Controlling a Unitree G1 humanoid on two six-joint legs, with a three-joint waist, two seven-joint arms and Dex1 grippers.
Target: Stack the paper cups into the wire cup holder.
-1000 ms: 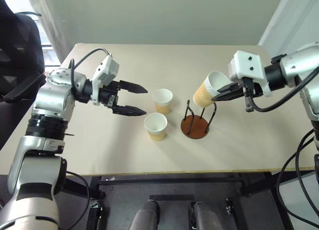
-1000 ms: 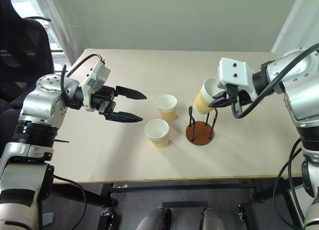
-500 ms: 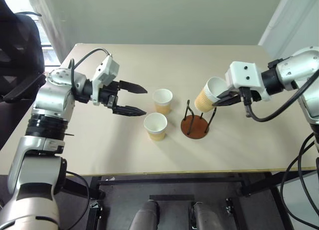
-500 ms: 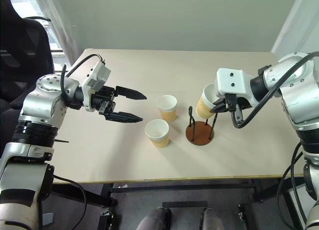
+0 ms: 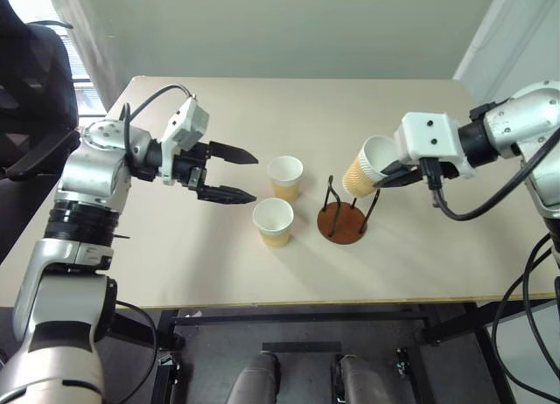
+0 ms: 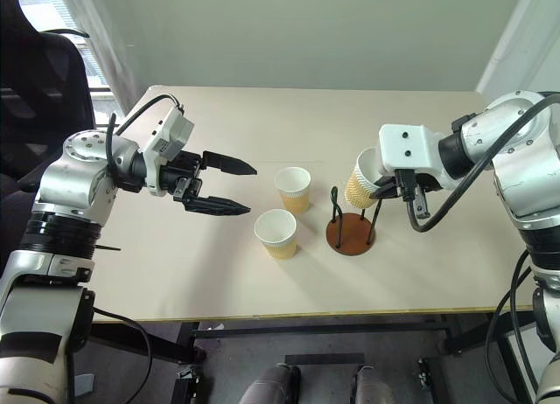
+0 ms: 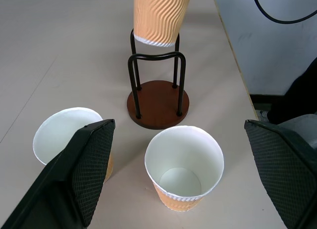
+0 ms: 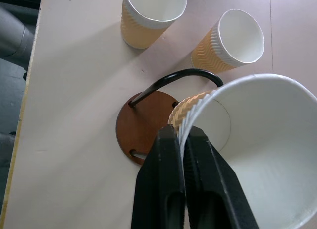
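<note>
Paper cup (image 8: 237,140) rim pinched by right gripper (image 8: 183,140), above wire cup holder (image 7: 157,102).

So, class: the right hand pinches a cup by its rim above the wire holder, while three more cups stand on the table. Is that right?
Not quite. Only two cups stand on the table, not three, as the left eye view shows. The rest holds: the right hand pinches a cup by its rim above the wire holder.

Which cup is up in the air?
The paper cup pinched by the right gripper above the wire cup holder; the other two cups stand on the table.
</note>
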